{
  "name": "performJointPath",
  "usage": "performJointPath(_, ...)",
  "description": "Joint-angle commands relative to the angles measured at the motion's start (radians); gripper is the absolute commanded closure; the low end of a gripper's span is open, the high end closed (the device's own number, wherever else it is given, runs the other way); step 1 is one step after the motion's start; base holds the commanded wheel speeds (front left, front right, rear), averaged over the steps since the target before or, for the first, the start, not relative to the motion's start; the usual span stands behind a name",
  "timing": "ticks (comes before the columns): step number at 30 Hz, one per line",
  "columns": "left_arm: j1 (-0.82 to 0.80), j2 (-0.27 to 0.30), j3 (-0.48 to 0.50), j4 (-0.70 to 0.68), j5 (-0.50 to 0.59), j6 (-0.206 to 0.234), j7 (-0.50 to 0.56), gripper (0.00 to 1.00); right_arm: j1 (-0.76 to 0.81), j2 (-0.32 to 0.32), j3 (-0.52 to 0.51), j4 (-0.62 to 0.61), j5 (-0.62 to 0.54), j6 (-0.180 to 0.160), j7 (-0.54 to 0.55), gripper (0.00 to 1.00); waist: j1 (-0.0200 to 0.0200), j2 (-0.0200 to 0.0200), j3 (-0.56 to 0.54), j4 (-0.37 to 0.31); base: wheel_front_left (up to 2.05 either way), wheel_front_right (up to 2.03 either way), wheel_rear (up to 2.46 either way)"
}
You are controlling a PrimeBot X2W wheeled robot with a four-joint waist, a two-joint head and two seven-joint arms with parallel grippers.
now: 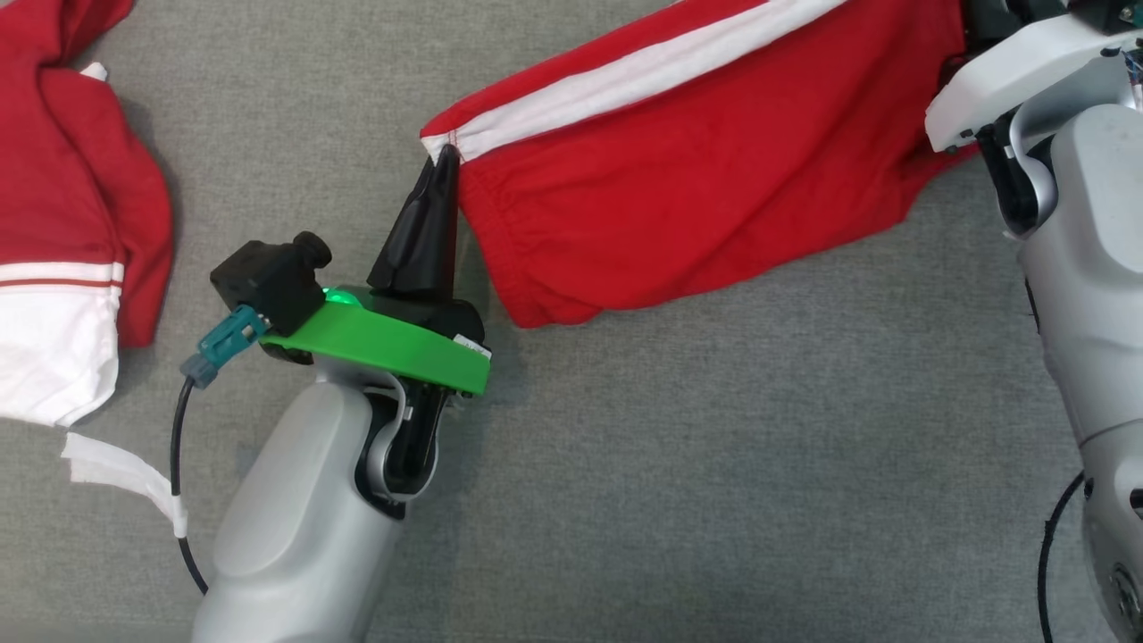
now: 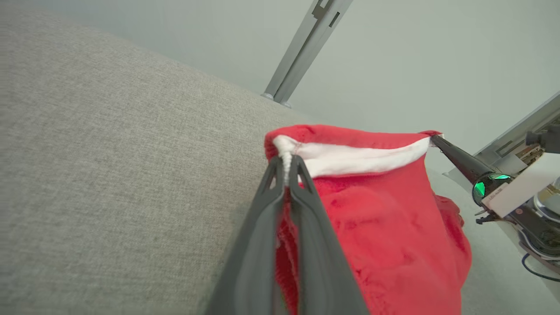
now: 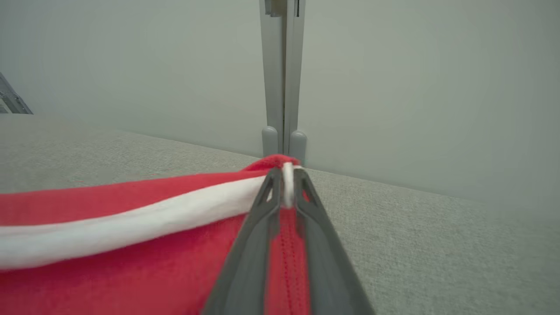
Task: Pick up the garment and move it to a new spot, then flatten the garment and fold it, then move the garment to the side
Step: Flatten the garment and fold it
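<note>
The garment (image 1: pixel 696 179) is red cloth with a white stripe along its upper edge, stretched across the grey surface in the head view. My left gripper (image 1: pixel 444 156) is shut on its left corner, where the stripe ends. In the left wrist view the white hem is pinched between the fingertips of that gripper (image 2: pixel 286 164), and the garment (image 2: pixel 380 227) sags beyond them. My right gripper (image 3: pixel 287 175) is shut on the opposite corner, with the white hem between its tips. From the left wrist view, the right gripper (image 2: pixel 437 141) shows as a dark point at the far corner.
A second red and white piece of clothing (image 1: pixel 62 223) lies at the left edge, with a white strip (image 1: pixel 116 473) below it. The grey fabric surface (image 1: pixel 714 446) spreads under everything. A pale wall and a grey post (image 3: pixel 282 65) stand behind. My right forearm (image 1: pixel 1089 268) fills the right side.
</note>
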Motion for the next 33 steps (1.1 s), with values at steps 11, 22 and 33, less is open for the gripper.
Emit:
performJointPath(11,0.080,-0.016,0.064,0.007,0.054,0.002,-0.003,0.00,0.112,-0.038,0.018,0.057,0.005,-0.002,-0.030,0.00,0.0000,0.0000,-0.031,0.003,0.00,0.00,0.00)
performJointPath(22,0.135,-0.018,0.114,0.021,0.105,0.002,-0.004,0.00,0.204,-0.002,0.073,0.214,0.122,-0.002,0.043,1.00,0.0000,0.0000,-0.089,-0.006,0.00,0.00,0.00)
performJointPath(33,0.269,-0.012,0.160,0.049,0.141,0.002,-0.004,0.00,0.393,-0.041,-0.016,0.146,0.283,-0.002,-0.028,1.00,0.0000,0.0000,-0.250,-0.068,0.00,0.00,0.00)
